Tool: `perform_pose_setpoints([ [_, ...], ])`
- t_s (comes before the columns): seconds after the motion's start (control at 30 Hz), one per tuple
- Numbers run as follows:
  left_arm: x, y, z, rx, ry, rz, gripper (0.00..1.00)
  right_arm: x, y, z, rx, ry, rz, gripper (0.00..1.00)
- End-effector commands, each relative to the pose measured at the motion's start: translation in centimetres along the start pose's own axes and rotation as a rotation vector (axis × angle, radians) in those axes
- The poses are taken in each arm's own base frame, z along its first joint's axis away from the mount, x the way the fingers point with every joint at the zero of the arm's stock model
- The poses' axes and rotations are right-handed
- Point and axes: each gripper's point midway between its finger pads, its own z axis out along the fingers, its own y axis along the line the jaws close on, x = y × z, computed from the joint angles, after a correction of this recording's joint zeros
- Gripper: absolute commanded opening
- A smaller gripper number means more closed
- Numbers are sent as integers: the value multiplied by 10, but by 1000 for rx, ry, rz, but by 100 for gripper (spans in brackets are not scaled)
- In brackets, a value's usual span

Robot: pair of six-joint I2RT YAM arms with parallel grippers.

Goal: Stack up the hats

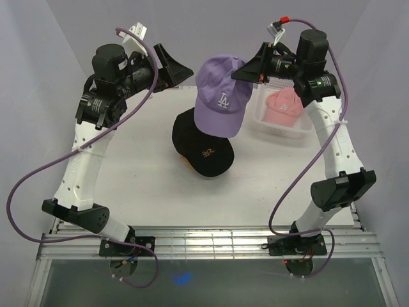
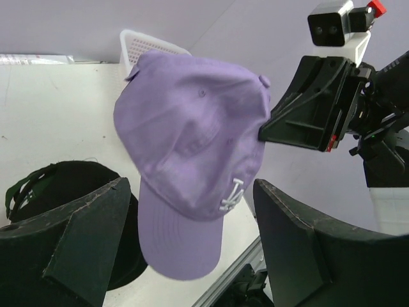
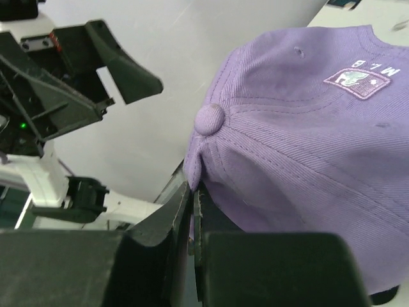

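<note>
R gripper (image 3: 193,214) is pinched fully shut on a fold of cloth at the crown of the lavender hat (image 3: 307,141), just under the top button. The hat hangs from that one pinch, clear of the table (image 1: 140,185), brim drooping down & logo facing out. L gripper (image 1: 179,69) stands wide open w/ nothing in it, on the far side of the hat, fingers aimed at it but apart from it.

Below the hanging hat, the black hat (image 1: 206,146) sits on the table as top of a pile. A tan edge peeks out under its brim, and the left wrist view shows what looks like a dark green strap at its side, so prob. more hats beneath. In the top view the lavender brim overlaps the black crown. Pink hat (image 1: 282,105) lies in the white basket (image 1: 271,131) at the right, not yet stacked.

Step in hand, I'd judge: carrying lavender to the pile, w/ pink left after it. Next move calls for lining its crown up over the black crown, lowering till it seats, then letting go. On a single pinch it may swing or land skewed, so L gripper could steady it
</note>
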Motion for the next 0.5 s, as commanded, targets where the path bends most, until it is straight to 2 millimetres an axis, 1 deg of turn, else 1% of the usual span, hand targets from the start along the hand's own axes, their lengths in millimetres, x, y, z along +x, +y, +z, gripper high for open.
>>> perform_pose_setpoints([
  [0.0,-2,-4,-9,-10,-11,-21,88,22,39,4,-142,84,-18,8],
  [0.1,-1,-3,-10,-13,-8,-27,88,37,46,17,-181,142,9,8],
  [0.17,-1,-3,-11,-18,-10,-26,88,46,44,23,-181,176,41,8],
  [0.27,-2,-3,-13,-24,-16,-24,88,57,42,29,-177,209,43,8],
  [0.37,-3,-4,-14,-24,-16,-24,88,80,48,39,-200,280,50,8],
  [0.47,-3,-4,-12,-25,-10,-26,88,94,43,45,-192,323,52,8],
])
